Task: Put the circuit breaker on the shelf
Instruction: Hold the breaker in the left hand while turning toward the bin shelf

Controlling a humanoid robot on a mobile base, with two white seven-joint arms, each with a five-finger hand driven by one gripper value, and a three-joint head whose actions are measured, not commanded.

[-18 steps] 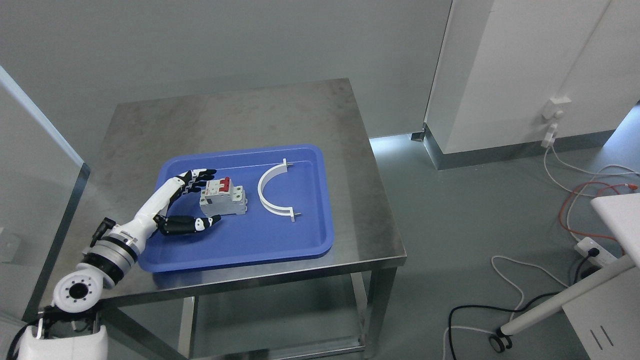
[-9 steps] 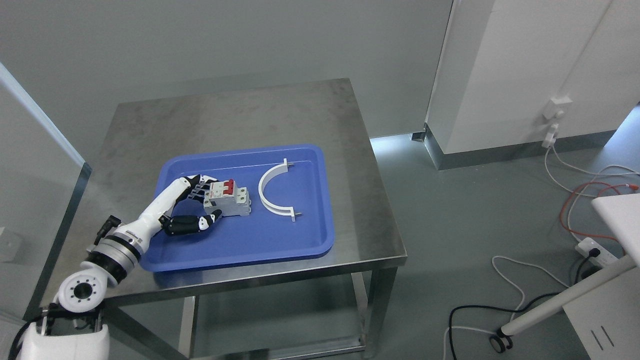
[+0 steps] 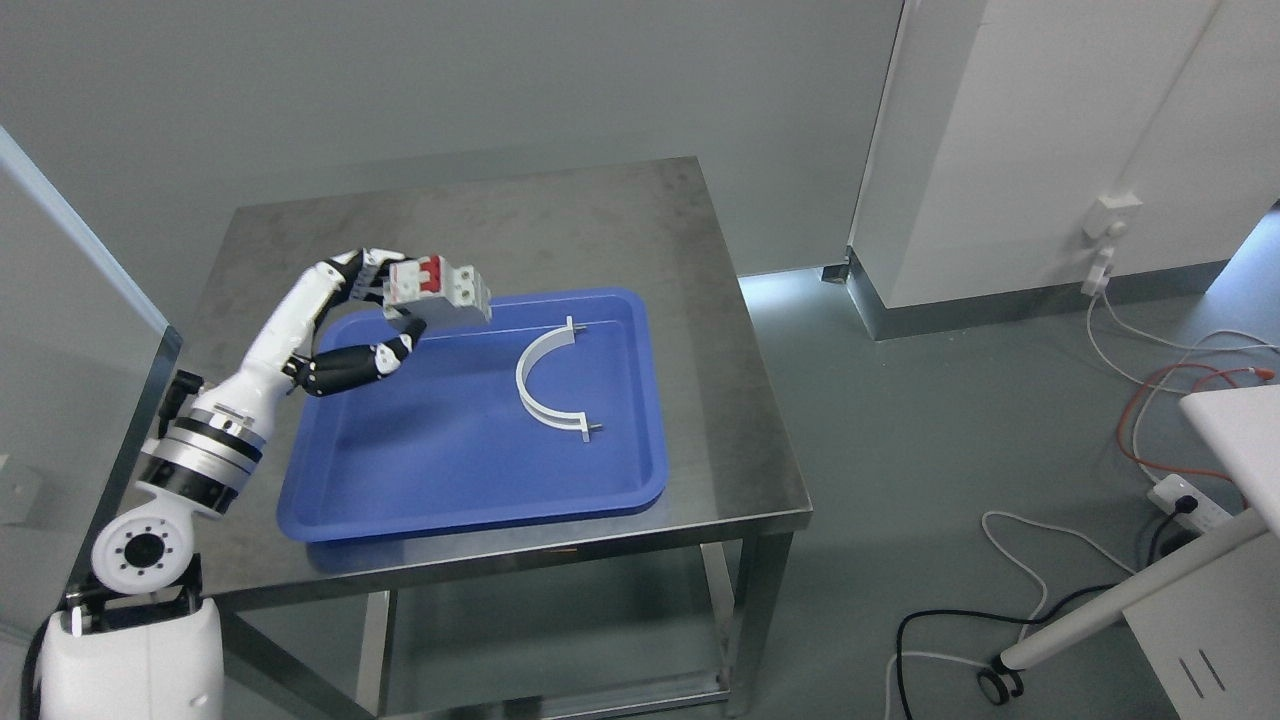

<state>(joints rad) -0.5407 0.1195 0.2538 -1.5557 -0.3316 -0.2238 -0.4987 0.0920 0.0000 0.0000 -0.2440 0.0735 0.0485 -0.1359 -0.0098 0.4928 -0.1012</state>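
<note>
— Since a second ago the left hand (image 3: 375, 310) has risen off the tray (image 3: 460, 470), and the breaker (image 3: 437, 288) has gone up with it.

— So it's holding it?

— Yes. Fingers (image 3: 352, 273) wrap the far side, the thumb (image 3: 355, 365) reaches in from below, and the breaker sits clamped between them, tilted, red switches facing up. It hangs over the tray's far left corner (clear of the blue surface).

— And before that?

— It lay flat in the tray, left of the middle, with the hand closing round it.

— What's further right?

— A white curved clip (image 3: 545, 385) lies in the tray, same spot as before, well apart from the breaker. The tray itself rests on the steel table (image 3: 560, 230). Past the table's right edge, cables (image 3: 1150, 380) trail over the floor, and a white cabinet (image 3: 1050, 150) stands at the back.

— The right hand?

— Not visible.
</note>
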